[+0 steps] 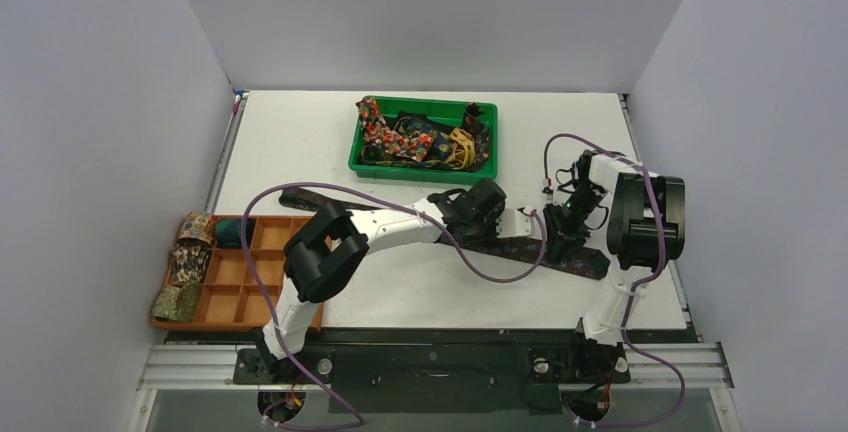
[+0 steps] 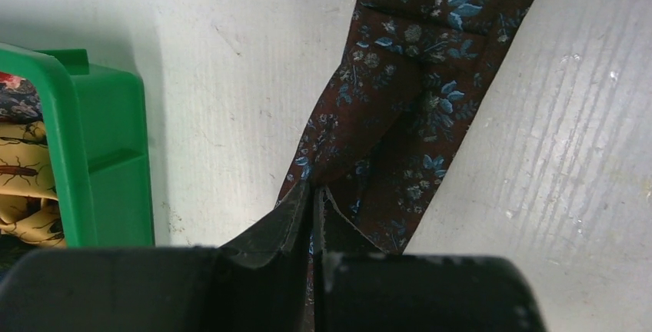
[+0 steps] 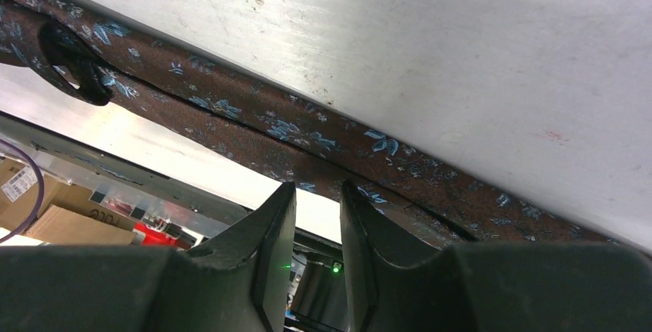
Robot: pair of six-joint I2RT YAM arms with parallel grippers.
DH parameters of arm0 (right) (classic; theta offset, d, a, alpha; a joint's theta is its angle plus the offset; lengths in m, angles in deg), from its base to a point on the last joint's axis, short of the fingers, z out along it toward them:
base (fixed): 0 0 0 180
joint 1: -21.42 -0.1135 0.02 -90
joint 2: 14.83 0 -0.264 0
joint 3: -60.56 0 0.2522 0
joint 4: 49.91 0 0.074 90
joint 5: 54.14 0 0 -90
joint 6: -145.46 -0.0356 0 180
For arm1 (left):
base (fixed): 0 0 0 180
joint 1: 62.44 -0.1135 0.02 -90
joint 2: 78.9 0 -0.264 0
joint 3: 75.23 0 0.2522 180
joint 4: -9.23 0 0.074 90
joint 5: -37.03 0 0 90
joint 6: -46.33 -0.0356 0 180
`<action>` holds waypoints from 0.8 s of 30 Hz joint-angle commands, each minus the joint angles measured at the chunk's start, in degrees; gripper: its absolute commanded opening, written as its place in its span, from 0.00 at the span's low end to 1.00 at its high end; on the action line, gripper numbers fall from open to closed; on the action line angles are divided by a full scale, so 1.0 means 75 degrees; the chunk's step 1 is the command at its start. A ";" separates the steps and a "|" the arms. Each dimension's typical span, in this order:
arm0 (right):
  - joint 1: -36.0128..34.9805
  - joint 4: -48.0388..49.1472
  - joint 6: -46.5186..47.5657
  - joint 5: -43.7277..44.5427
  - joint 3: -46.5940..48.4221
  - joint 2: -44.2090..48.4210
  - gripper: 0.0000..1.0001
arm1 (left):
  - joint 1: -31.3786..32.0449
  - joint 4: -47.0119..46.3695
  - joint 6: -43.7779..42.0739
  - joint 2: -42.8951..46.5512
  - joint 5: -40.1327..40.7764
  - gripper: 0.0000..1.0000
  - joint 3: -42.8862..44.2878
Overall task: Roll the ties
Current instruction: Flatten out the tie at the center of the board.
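Observation:
A long dark brown tie (image 1: 520, 249) with small blue flowers lies slanted across the table, from the middle left to the right front. My left gripper (image 1: 487, 214) is down on its middle stretch. In the left wrist view that gripper (image 2: 315, 191) is shut on a pinched fold of the tie (image 2: 407, 78). My right gripper (image 1: 556, 242) hangs over the tie's wide right end. In the right wrist view it (image 3: 317, 190) stands slightly open with nothing between its fingers, and the tie (image 3: 307, 136) runs just past the tips. Several more ties (image 1: 420, 137) are heaped in a green bin.
The green bin (image 1: 420, 169) stands at the back centre, and its corner (image 2: 108, 155) shows close to the left gripper. An orange compartment tray (image 1: 262, 287) at the front left holds rolled ties (image 1: 188, 264). Purple cables (image 1: 500, 274) loop over the table.

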State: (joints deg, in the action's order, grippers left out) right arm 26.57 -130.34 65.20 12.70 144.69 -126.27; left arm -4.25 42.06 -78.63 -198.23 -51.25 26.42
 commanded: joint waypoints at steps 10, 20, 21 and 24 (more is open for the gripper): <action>-0.0099 0.0061 -0.0062 0.0015 0.0015 -0.0058 0.25 | 0.0186 -0.0032 0.0591 0.0161 -0.1495 0.00 0.0027; -0.0216 0.0100 -0.0014 -0.0193 -0.0018 -0.0229 0.25 | 0.0266 -0.0091 0.0605 -0.0207 -0.1450 0.00 0.0111; -0.0208 0.0089 0.0042 -0.0240 -0.0036 -0.0261 0.25 | 0.0273 -0.0116 0.0588 -0.0217 -0.1390 0.00 0.0050; -0.0200 0.0099 0.0157 -0.0255 -0.0126 -0.0460 0.19 | 0.0269 -0.0195 0.0579 -0.0256 -0.1043 0.00 -0.0033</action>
State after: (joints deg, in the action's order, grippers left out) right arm 25.46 -130.63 65.28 11.50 144.69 -127.75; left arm -2.52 42.41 -74.37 -199.60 -60.72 25.90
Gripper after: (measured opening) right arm 0.224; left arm 0.007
